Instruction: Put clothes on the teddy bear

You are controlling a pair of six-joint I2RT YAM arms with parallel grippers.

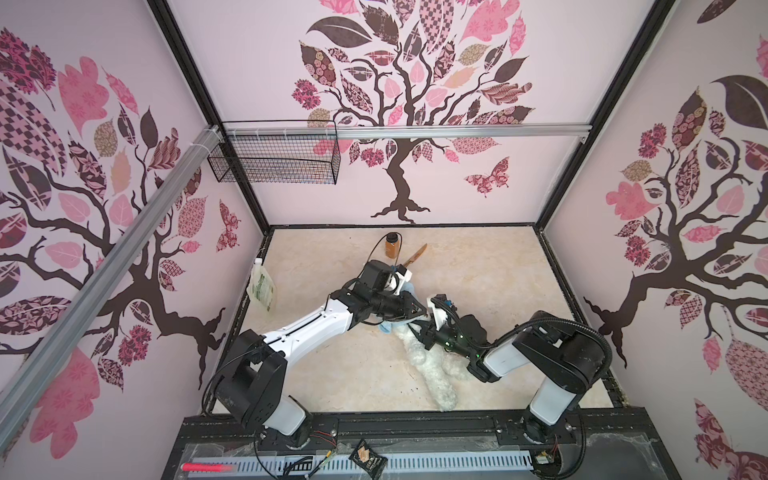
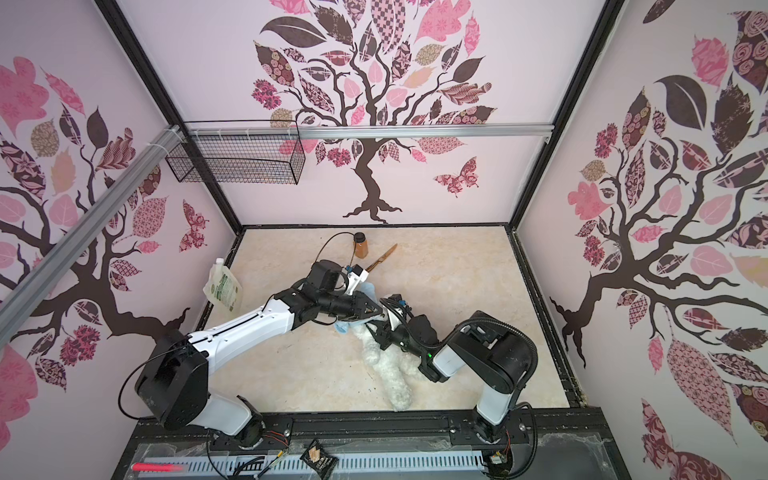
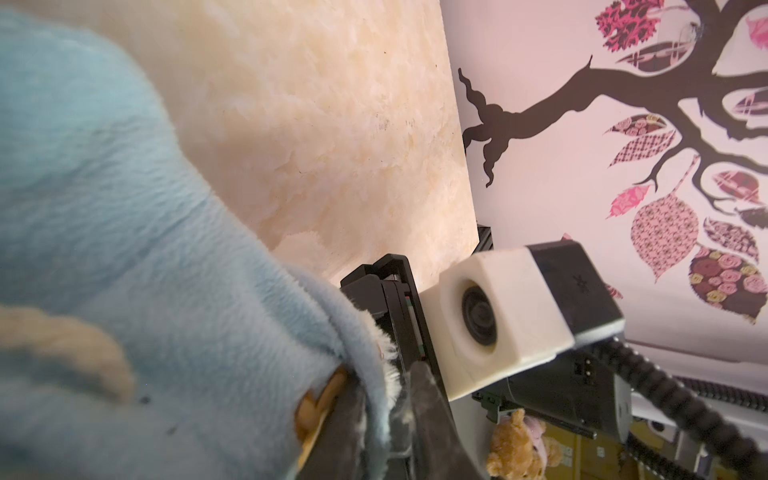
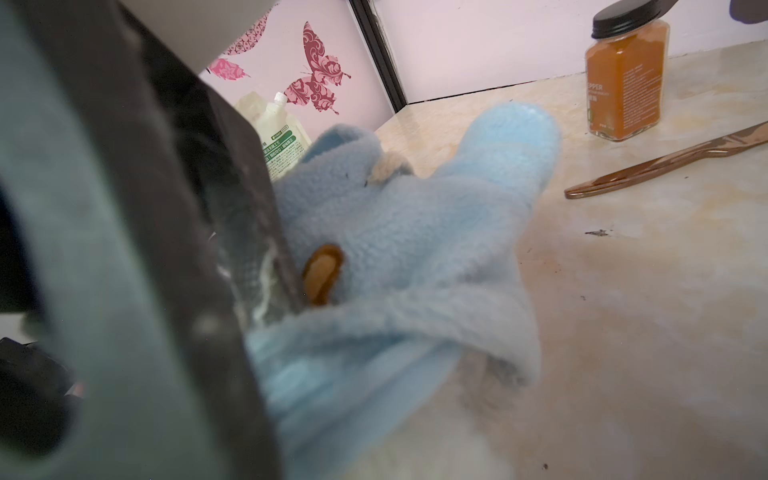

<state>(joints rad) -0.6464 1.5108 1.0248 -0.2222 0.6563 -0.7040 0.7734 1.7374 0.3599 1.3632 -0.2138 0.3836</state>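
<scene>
Bench (image 1: pixel 519 291), left to right.

A pale spouted pouch (image 1: pixel 262 286) leans against the left wall.

The left arm reaches in from the near-left corner. The left fingers (image 1: pixel 420 311) end mid-bench, pointing right, at a light blue shirt (image 4: pixel 415 257). In the left wrist view the shirt's hem and a tuft of white fur sit between the two fingers, with a tan-and-brown patch (image 3: pixel 318 409) just beside one of them. A narrow gap shows, but whether they pinch the hem cannot be told.

Behind them, near the back wall, a spice jar (image 1: pixel 392 246) stands upright. A bronze-coloured utensil (image 1: pixel 417 253) lies flat just to its right.

The teddy bear (image 1: pixel 434 384) lies flat, mid-bench. Its long axis slants from the fingers toward the near edge, drifting right. The fluffy lower end points at the near edge. The upper end is hidden under the shirt and both sets of fingers.

The right fingers (image 1: pixel 414 331) come in from the right and meet the bear at that upper end, just beside the left pair and against the white fur. The right wrist view is blurred up close, so whether they are apart or clamped cannot be told.
</scene>
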